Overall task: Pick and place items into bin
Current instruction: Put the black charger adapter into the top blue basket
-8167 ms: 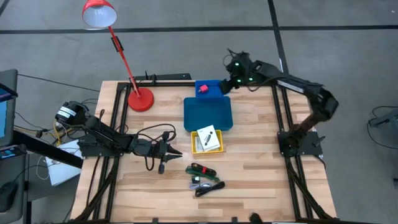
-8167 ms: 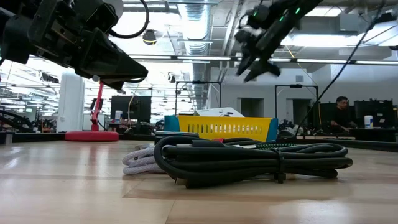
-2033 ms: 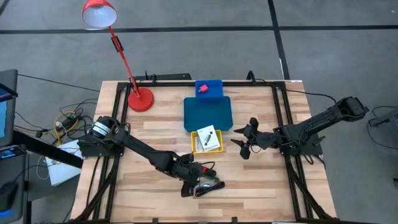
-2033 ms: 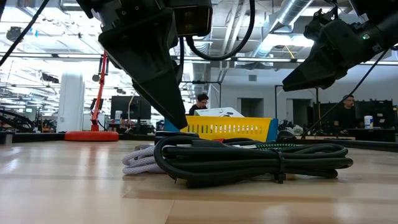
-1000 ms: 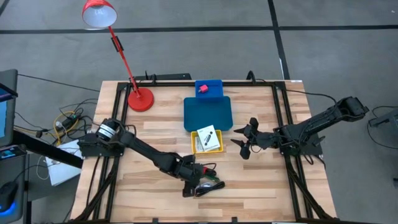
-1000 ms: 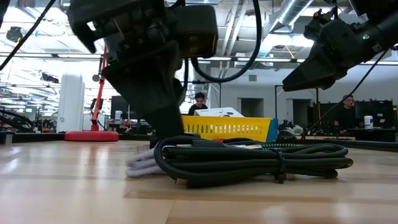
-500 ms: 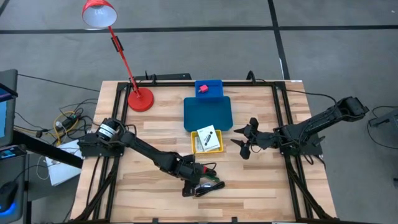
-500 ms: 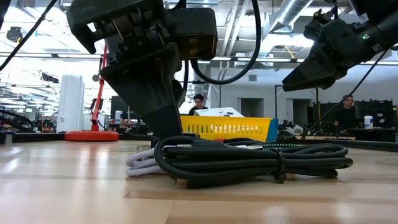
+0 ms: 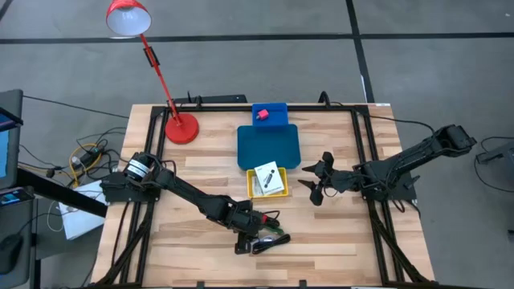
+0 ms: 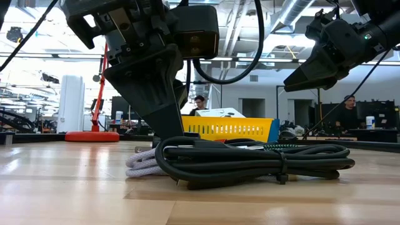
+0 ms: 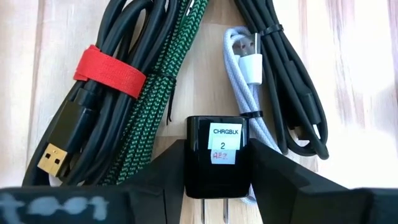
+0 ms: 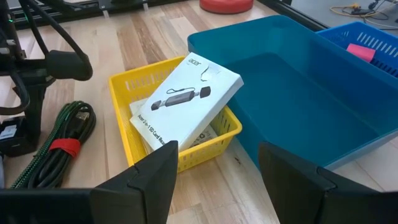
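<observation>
**A:** What are you seeing on the wooden table?

**B:** You've got a red lamp base at the far left. At the far middle sits a small blue basket, with a teal tray just nearer than it.

**A:** And nearer still?

**B:** A yellow basket touching the tray's near edge. Near the front edge you'll find the cable pile: a green-and-black braided cable, a black cable with a red strap, a white cable and another black cable, all lying close together on the wood, with a black charger block held in the left gripper.

Black labelled charger block upright among bundled cables.
</observation>
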Tool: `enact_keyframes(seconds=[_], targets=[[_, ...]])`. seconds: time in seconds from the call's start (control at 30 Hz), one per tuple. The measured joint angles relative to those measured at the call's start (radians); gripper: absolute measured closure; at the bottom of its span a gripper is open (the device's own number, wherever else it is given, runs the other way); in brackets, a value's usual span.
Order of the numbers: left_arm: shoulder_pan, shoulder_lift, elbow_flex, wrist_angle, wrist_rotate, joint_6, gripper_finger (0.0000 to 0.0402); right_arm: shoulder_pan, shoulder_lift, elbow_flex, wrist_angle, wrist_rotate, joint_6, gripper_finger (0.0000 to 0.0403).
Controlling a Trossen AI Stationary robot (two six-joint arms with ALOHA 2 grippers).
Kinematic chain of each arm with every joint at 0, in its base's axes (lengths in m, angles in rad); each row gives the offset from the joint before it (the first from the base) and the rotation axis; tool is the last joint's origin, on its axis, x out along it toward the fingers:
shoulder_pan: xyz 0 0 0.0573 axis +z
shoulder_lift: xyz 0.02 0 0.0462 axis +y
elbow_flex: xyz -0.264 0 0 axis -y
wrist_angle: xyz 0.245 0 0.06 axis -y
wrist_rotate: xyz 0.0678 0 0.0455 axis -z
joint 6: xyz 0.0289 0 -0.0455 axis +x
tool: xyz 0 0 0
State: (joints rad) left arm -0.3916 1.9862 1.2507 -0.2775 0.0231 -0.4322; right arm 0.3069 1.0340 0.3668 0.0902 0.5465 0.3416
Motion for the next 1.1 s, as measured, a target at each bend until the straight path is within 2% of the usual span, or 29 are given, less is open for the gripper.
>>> enact_keyframes(seconds=[0.23, 0.4, 0.5, 0.87, 1.1], targets=[[0.000, 0.000, 0.002, 0.002, 0.004, 0.017, 0.0271, 0.000, 0.000, 0.000, 0.000, 0.000, 0.000, 0.0188], [-0.001, 0.001, 0.072, -0.092, 0.002, 0.068, 0.0271, 0.000, 0.000, 0.000, 0.000, 0.000, 0.000, 0.0188], [-0.001, 0.001, 0.142, -0.202, -0.028, 0.107, 0.0271, 0.000, 0.000, 0.000, 0.000, 0.000, 0.000, 0.0188], [0.014, 0.001, 0.428, -0.677, -0.291, 0.264, 0.0271, 0.000, 0.000, 0.000, 0.000, 0.000, 0.000, 0.0188], [0.085, 0.001, 0.559, -0.865, -0.450, 0.375, 0.0271, 0.000, 0.000, 0.000, 0.001, 0.000, 0.000, 0.0188]])
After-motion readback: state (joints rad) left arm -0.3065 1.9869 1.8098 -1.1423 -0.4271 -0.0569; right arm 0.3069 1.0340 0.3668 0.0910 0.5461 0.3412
